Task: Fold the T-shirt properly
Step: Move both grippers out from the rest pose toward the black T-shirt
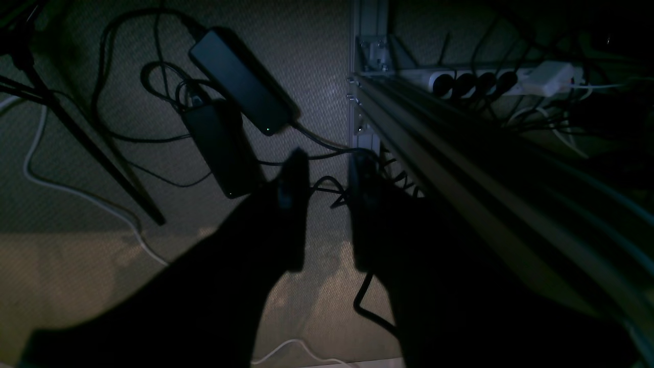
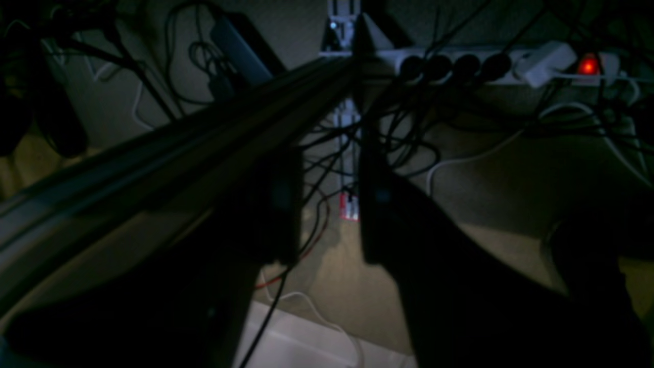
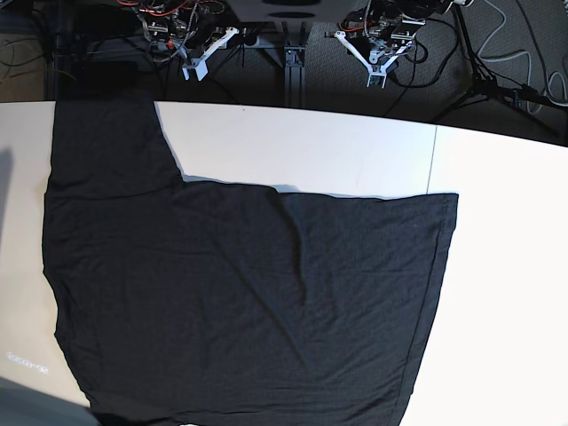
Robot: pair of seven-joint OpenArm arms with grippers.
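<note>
White table brightly lit. Behind it: dim carpet floor, aluminium frame rail. Power strip beside rail, switch glowing red.

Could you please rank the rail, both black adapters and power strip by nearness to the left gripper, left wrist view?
1. Aluminium rail, right of the left gripper.
2. Upper adapter and lower adapter, left; too close to call.
3. White power strip, upper right.
</note>
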